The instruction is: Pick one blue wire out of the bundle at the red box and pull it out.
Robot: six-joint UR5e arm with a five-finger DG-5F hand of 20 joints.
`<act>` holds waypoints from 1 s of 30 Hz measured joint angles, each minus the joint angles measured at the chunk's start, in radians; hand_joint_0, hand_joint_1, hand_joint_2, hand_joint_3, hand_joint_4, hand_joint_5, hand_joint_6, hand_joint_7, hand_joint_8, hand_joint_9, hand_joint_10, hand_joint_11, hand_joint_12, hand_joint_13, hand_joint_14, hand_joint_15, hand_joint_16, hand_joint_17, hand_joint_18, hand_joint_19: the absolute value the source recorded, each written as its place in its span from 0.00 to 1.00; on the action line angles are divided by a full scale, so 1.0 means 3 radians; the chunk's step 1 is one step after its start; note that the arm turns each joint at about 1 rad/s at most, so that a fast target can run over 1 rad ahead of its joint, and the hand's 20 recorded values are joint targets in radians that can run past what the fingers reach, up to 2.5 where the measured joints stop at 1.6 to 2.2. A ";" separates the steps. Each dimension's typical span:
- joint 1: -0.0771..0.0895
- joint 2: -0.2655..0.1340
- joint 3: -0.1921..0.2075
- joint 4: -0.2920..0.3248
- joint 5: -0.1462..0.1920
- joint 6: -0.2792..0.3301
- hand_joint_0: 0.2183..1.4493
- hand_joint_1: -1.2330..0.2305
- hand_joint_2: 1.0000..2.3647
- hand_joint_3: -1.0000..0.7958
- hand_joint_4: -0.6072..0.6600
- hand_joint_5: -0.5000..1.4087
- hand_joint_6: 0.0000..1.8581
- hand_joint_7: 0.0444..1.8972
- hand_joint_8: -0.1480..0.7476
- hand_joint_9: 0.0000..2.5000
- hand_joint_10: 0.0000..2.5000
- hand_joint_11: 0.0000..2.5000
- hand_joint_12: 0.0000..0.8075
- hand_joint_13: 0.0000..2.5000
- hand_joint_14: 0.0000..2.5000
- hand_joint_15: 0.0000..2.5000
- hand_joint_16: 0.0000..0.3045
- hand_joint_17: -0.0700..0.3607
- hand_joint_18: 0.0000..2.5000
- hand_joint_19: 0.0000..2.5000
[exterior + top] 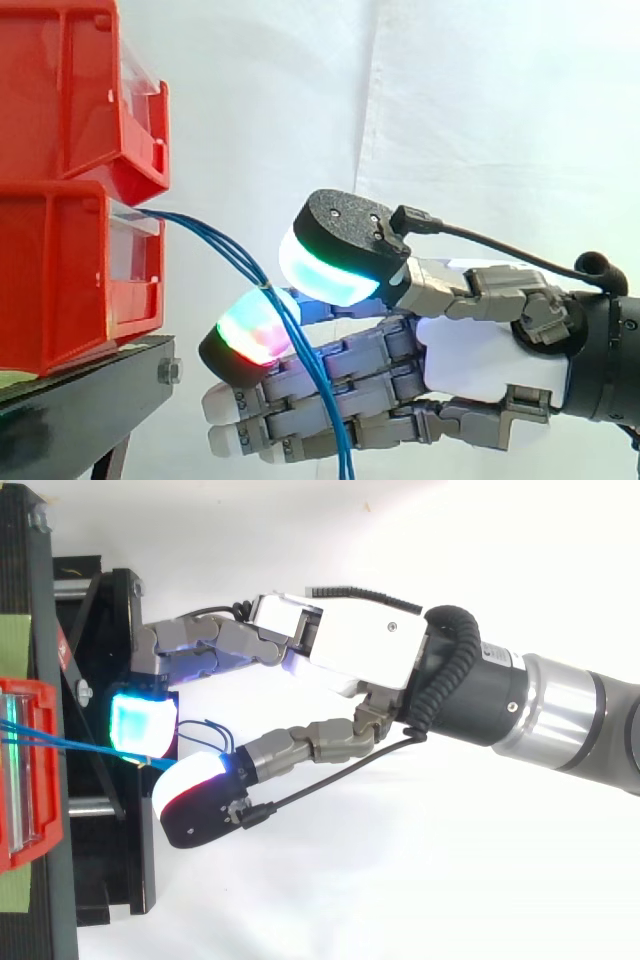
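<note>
Thin blue wires (215,245) leave the front of the lower red bin (60,280) and arc down to the right. They curve smoothly where they meet my hand (490,360), then hang straight down in front of the other fingers. The hand reaches in from the right at bin height. Its thumb pad (330,265), glowing green and cyan, and a finger pad (250,335), glowing red and green, close on the wires between them. From above, the blue wires (80,745) run from the bin (30,770) to the gap between the two pads of the hand (350,645).
A second red bin (70,90) is stacked on the lower one. Both rest on a black stand (90,385) at the left, a short way from the fingertips. A white curtain hangs behind.
</note>
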 measured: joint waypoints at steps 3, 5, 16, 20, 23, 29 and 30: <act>0.0000 0.0000 0.0000 -0.0003 -0.0001 0.0000 0.26 0.33 0.00 0.31 0.69 0.20 0.32 0.65 0.48 0.26 0.00 0.12 0.47 0.16 0.00 0.06 0.19 0.47 0.13 0.15; -0.0002 0.0000 0.0000 -0.0004 -0.0002 0.0000 0.27 0.34 0.01 0.33 0.70 0.20 0.32 0.64 0.48 0.27 0.00 0.13 0.47 0.16 0.00 0.06 0.19 0.46 0.13 0.15; -0.0013 0.0000 0.0007 -0.0005 -0.0005 0.0001 0.29 0.35 0.01 0.35 0.69 0.20 0.33 0.63 0.48 0.28 0.00 0.14 0.46 0.16 0.00 0.06 0.19 0.46 0.14 0.16; -0.0014 0.0000 0.0011 -0.0006 -0.0005 0.0000 0.29 0.35 0.01 0.34 0.69 0.20 0.34 0.62 0.48 0.28 0.00 0.14 0.46 0.16 0.00 0.06 0.19 0.46 0.14 0.16; -0.0014 0.0000 0.0014 -0.0006 -0.0005 0.0000 0.28 0.34 0.00 0.32 0.69 0.20 0.35 0.62 0.48 0.28 0.01 0.14 0.47 0.17 0.00 0.06 0.19 0.46 0.14 0.16; -0.0012 0.0000 0.0033 -0.0010 0.0000 -0.0004 0.26 0.34 0.00 0.30 0.70 0.20 0.35 0.61 0.48 0.28 0.00 0.14 0.48 0.17 0.00 0.07 0.19 0.46 0.15 0.16; -0.0010 0.0000 0.0035 -0.0012 0.0001 -0.0008 0.26 0.34 0.00 0.30 0.70 0.20 0.35 0.61 0.49 0.28 0.00 0.14 0.48 0.17 0.00 0.07 0.19 0.47 0.15 0.16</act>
